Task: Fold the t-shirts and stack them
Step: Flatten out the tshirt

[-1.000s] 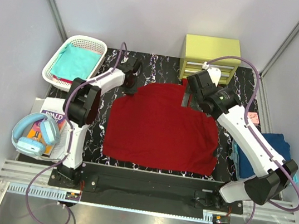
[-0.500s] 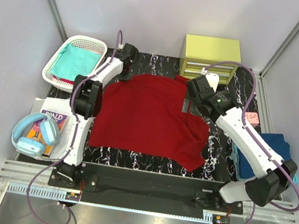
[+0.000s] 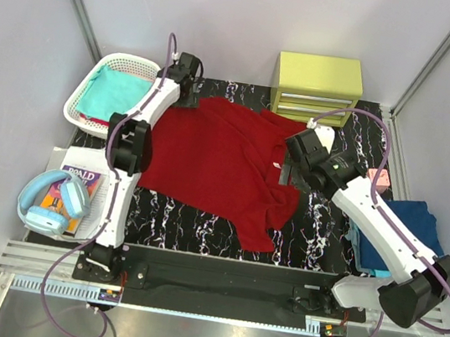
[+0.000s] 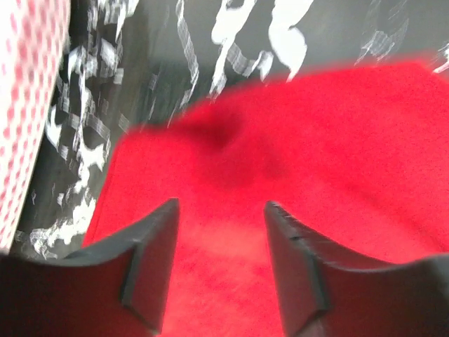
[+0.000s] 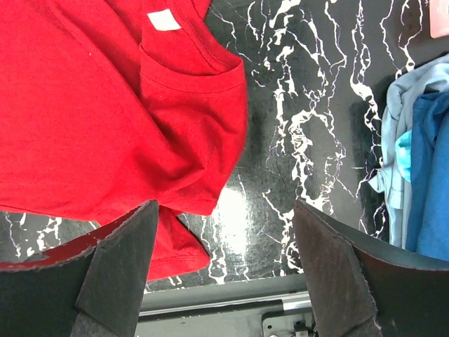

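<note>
While blur smears the left claw (image 4: 219, 207), parted above dark red t-shirt (image 4: 337, 140), right claw (image 5: 226, 207) wide, empty

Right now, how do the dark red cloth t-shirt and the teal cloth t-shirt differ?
The dark red cloth t-shirt lies spread on the black marbled table; the teal cloth t-shirt sits inside the white lattice basket. The red shows far more area than the teal. Both are plain cloth.
</note>
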{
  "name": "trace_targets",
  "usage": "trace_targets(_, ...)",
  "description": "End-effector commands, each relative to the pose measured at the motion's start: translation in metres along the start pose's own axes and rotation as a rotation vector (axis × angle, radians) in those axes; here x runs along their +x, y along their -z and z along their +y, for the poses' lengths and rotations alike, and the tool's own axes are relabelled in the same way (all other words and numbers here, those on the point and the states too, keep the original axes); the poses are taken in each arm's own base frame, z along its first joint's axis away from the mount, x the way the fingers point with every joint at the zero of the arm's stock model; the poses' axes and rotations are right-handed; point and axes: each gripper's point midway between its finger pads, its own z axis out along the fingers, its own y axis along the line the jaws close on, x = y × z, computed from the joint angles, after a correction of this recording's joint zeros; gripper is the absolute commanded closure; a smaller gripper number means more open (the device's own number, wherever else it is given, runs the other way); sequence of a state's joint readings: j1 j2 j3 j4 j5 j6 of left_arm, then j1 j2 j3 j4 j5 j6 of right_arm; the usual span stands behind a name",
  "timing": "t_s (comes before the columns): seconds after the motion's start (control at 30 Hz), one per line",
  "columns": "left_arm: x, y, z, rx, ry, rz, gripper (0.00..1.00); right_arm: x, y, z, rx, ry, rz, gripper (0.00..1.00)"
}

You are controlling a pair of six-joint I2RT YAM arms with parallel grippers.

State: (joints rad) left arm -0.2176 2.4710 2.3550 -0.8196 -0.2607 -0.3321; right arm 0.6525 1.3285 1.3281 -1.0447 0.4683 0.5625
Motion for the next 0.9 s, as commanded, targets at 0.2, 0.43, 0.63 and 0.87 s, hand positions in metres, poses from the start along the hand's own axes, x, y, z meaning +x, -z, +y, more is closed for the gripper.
trace_targets(0.2, 0.025, 0.148, -0.025, 0.123, -0.018, -0.111, 0.05, 0.027, 0.006, 0.028, -0.158, -0.040, 0.073, 0.17)
trace_targets(0.43, 0.117, 0.161, -0.028, 0.138, -0.088, -0.023, 0.05, 0.141, 0.004, 0.034, -0.165, -0.005, 0.262, 0.17)
trace_targets(0.63, 0.141, 0.167, -0.020, 0.148, -0.094, -0.009, 0.05, 0.184, -0.009, 0.042, -0.143, -0.008, 0.320, 0.17)
trace_targets(0.87, 0.162, 0.169, -0.010, 0.144, -0.094, 0.024, 0.05, 0.170, -0.041, 0.075, -0.106, 0.084, 0.270, 0.15)
